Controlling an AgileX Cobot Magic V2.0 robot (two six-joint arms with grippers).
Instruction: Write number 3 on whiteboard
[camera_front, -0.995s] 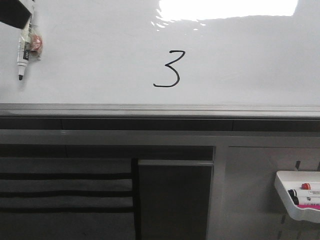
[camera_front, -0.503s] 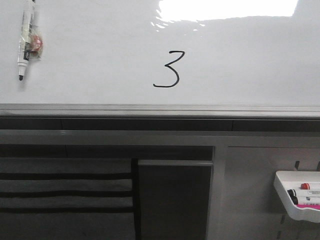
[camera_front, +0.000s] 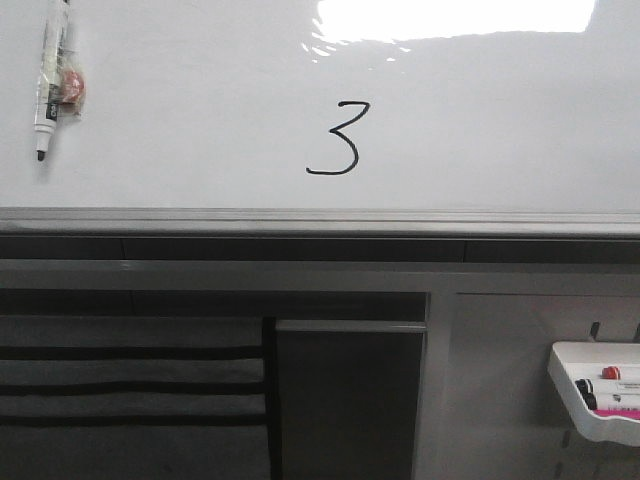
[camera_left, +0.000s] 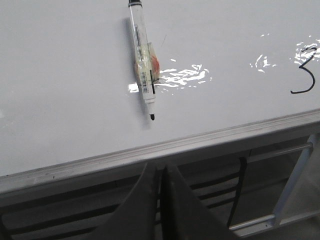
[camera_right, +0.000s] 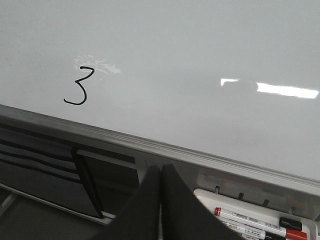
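Note:
A black hand-drawn number 3 (camera_front: 337, 139) stands on the glossy whiteboard (camera_front: 200, 120); it also shows in the left wrist view (camera_left: 305, 76) and the right wrist view (camera_right: 78, 86). A black marker (camera_front: 47, 82) sticks to the board at the left, tip down, uncapped; it also shows in the left wrist view (camera_left: 142, 60). My left gripper (camera_left: 161, 169) is shut and empty, below the board's grey edge strip (camera_left: 150, 150). My right gripper (camera_right: 161, 170) is shut and empty, below the board edge. Neither gripper shows in the front view.
A small white tray (camera_front: 590, 400) with red and black markers (camera_right: 250, 222) hangs below the board at the right. A dark panel with black stripes (camera_front: 130, 390) and a metal frame (camera_front: 350, 330) lie under the board.
A few seconds ago a dark gripper sat over the marker's top at the upper left of the front view; it has withdrawn out of view. The marker stays on the board.

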